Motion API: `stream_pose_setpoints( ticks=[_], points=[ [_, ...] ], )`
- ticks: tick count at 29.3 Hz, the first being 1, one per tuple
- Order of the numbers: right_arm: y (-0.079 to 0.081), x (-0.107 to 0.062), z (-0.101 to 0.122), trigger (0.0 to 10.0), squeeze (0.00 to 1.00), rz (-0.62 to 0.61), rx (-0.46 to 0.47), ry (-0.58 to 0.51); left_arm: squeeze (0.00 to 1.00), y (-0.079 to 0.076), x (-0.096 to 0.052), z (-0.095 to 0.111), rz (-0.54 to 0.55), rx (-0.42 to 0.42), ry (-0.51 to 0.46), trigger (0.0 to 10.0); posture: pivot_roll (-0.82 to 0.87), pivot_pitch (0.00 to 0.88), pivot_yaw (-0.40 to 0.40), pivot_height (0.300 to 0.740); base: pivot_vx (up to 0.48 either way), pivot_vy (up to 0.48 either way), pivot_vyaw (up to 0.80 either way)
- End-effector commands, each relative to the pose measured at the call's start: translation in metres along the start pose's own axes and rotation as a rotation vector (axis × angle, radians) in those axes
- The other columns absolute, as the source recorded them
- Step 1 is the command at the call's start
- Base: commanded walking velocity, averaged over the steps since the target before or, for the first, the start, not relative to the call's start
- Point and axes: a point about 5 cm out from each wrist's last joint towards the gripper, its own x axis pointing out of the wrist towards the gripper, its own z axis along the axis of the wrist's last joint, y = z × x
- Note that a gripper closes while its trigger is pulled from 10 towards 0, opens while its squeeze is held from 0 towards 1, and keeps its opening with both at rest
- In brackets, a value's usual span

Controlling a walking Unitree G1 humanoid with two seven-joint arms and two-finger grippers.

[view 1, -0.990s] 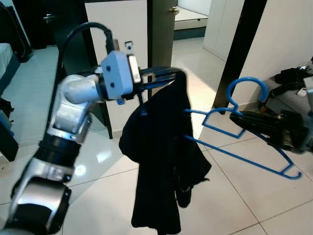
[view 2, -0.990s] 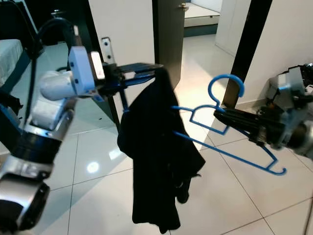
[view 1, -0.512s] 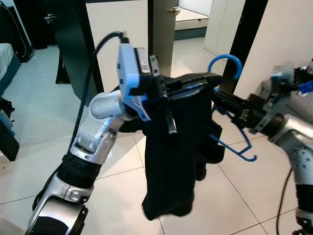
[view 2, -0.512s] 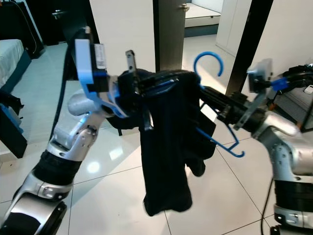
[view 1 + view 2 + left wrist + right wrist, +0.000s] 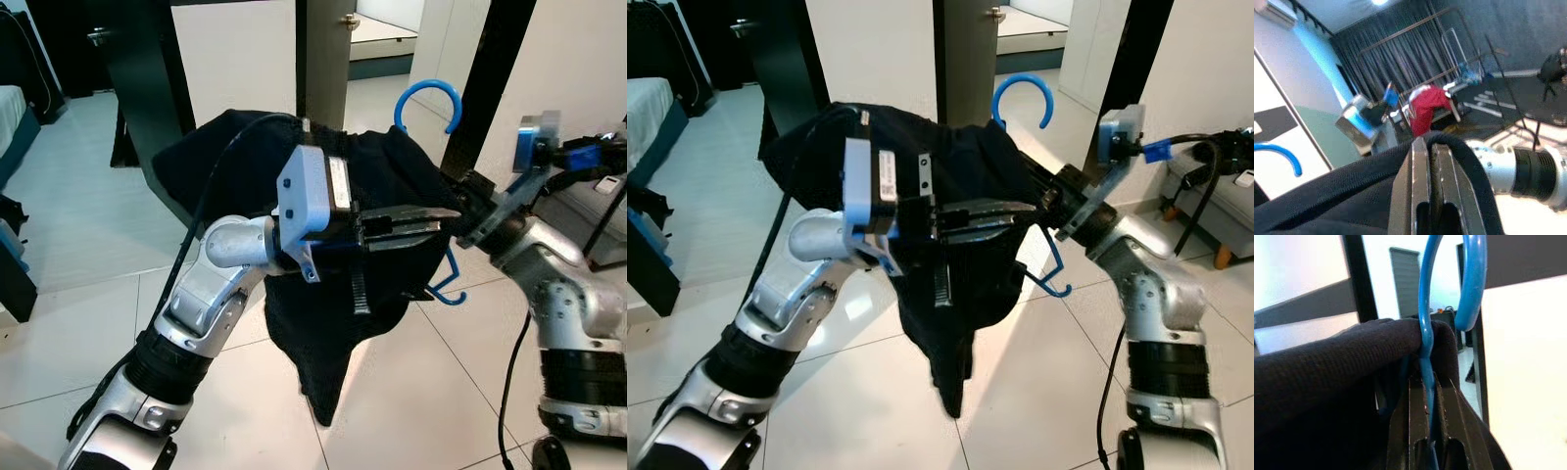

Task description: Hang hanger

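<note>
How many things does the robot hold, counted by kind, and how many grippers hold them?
Blue hangers: 1, the blue hanger, gripped by the right gripper.
Black garments: 1, the black garment, draped over the hanger and pinched by the left gripper.
Grippers: 2.
Total held: 2.

Blue hanger, black garment (draped), left hand

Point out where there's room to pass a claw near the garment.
Free: bare tiled floor under the black garment's hem, and air above it around the blue hanger hook. Crowded: mid-height, where left claw and right claw meet in the cloth.
</note>
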Motion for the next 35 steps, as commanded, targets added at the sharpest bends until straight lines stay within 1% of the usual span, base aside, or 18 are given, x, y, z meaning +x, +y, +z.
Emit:
stream_pose_setpoints(
  ticks=[1,3,4,8,11,12,16,17,18,20,24,27,29,31,32,33,34,35],
  points=[
    [0.002,0.010,0.001,10.0,0.00,-0.020,0.021,-0.045,0.00,-0.013,0.012,0.004,-0.065,-0.008,-0.042,10.0,0.00,0.000,0.000,0.740,0.000,0.000,0.00],
    [0.002,0.010,0.001,10.0,0.00,-0.020,0.021,-0.045,0.00,-0.013,0.012,0.004,-0.065,-0.008,-0.042,10.0,0.00,0.000,0.000,0.740,0.000,0.000,0.00],
    [0.007,0.014,0.000,10.0,0.00,0.011,0.040,-0.061,0.00,-0.013,0.012,0.003,-0.045,-0.006,-0.041,10.0,0.00,0.000,-0.004,0.740,0.000,0.000,0.00],
    [0.010,0.016,0.000,10.0,0.00,0.023,0.052,-0.073,0.00,-0.013,0.011,0.003,-0.032,-0.004,-0.038,10.0,0.00,0.000,-0.007,0.740,0.000,0.000,0.00],
    [0.006,0.019,0.008,10.0,0.00,0.014,0.112,-0.160,0.00,-0.018,0.001,-0.008,-0.025,-0.005,0.066,10.0,0.01,0.000,-0.013,0.740,0.000,0.000,0.00],
    [0.006,0.020,0.009,10.0,0.00,0.018,0.120,-0.172,0.03,-0.019,-0.002,-0.011,-0.021,-0.015,0.091,10.0,0.02,0.000,-0.015,0.740,0.000,0.000,0.00],
    [0.006,0.020,0.009,10.0,0.00,0.018,0.120,-0.172,0.03,-0.019,-0.002,-0.011,-0.021,-0.015,0.091,10.0,0.02,0.000,-0.015,0.740,0.000,0.000,0.00],
    [0.006,0.021,0.010,10.0,0.00,0.022,0.126,-0.183,1.00,-0.023,-0.004,-0.013,-0.028,-0.038,0.106,10.0,0.02,0.000,-0.017,0.740,0.000,0.000,0.00],
    [0.005,0.021,0.013,10.0,0.00,0.021,0.136,-0.204,1.00,-0.029,-0.005,-0.014,-0.044,-0.058,0.117,10.0,0.02,0.000,-0.017,0.740,0.000,0.000,0.00],
    [0.004,0.021,0.015,10.0,0.00,0.022,0.139,-0.217,1.00,-0.031,-0.007,-0.013,-0.044,-0.063,0.122,10.0,0.02,0.000,-0.018,0.740,0.000,0.000,0.00],
    [0.003,0.020,0.016,10.0,0.00,0.032,0.138,-0.224,1.00,-0.023,-0.011,-0.006,-0.004,-0.050,0.107,10.0,0.02,0.000,-0.018,0.740,0.000,0.000,0.00],
    [0.002,0.011,0.017,10.0,0.00,0.075,0.131,-0.203,1.00,0.019,-0.026,0.024,0.181,0.038,0.019,10.0,0.03,0.000,-0.024,0.740,0.000,0.000,0.00],
    [0.002,0.011,0.017,10.0,0.00,0.075,0.131,-0.203,1.00,0.019,-0.026,0.024,0.181,0.038,0.019,10.0,0.03,0.000,-0.024,0.740,0.000,0.000,0.00],
    [0.003,0.006,0.017,10.0,0.00,0.108,0.124,-0.190,1.00,0.036,-0.034,0.039,0.257,0.102,-0.010,10.0,0.02,0.000,-0.020,0.740,0.000,0.000,0.00],
    [0.003,0.006,0.017,10.0,0.00,0.108,0.124,-0.190,1.00,0.036,-0.034,0.039,0.257,0.102,-0.010,10.0,0.02,0.000,-0.020,0.740,0.000,0.000,0.00],
    [0.005,0.002,0.018,10.0,0.00,0.135,0.114,-0.178,1.00,0.047,-0.040,0.047,0.299,0.168,0.001,10.0,0.02,0.000,-0.018,0.740,0.000,0.000,0.00],
    [0.005,0.002,0.018,10.0,0.00,0.135,0.114,-0.178,1.00,0.047,-0.040,0.047,0.299,0.168,0.001,10.0,0.02,0.000,-0.018,0.740,0.000,0.000,0.00],
    [0.005,-0.003,0.018,10.0,0.00,0.158,0.097,-0.158,1.00,0.059,-0.046,0.057,0.344,0.248,0.013,10.0,0.02,0.000,-0.018,0.740,0.000,0.000,0.00]
  ],
)
